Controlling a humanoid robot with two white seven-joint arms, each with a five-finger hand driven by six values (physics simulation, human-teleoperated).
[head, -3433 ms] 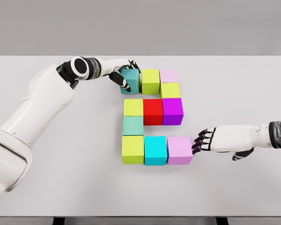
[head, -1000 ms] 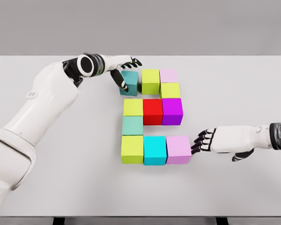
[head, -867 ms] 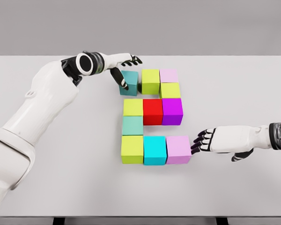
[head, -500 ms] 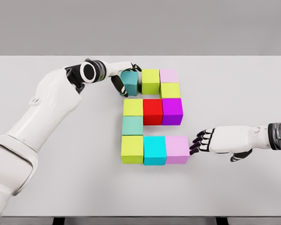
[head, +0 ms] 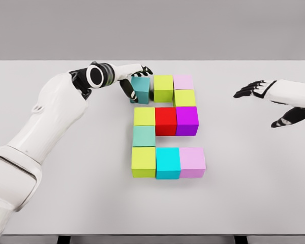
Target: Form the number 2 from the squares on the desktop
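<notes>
Right hand has moved: half a second ago it sat low at the near right, fingertips at the pale pink cube ending the bottom row. Now it is up at the far right, well apart from every block, fingers spread and released, holding nothing.

Left hand is almost unchanged: still at the dark teal cube at the far-left end of the top row, dark fingers curled against its left face and top edge. Contact yes; a full grasp I cannot tell. Teal cube leans slightly, small gap to the lime-green cube on its right.

Blocks sit mid-table on the flat white tabletop, unmoved since the earlier frame:
- top row: teal, lime-green, light pink cube
- below the pink: yellow-green cube
- middle row: yellow-green cube, red cube, purple cube
- left column under it: pale mint cube
- bottom row: lime cube, cyan cube, pale pink

Cubes below the top row sit flush, touching.

No brands, labels or writing readable on anything.
</notes>
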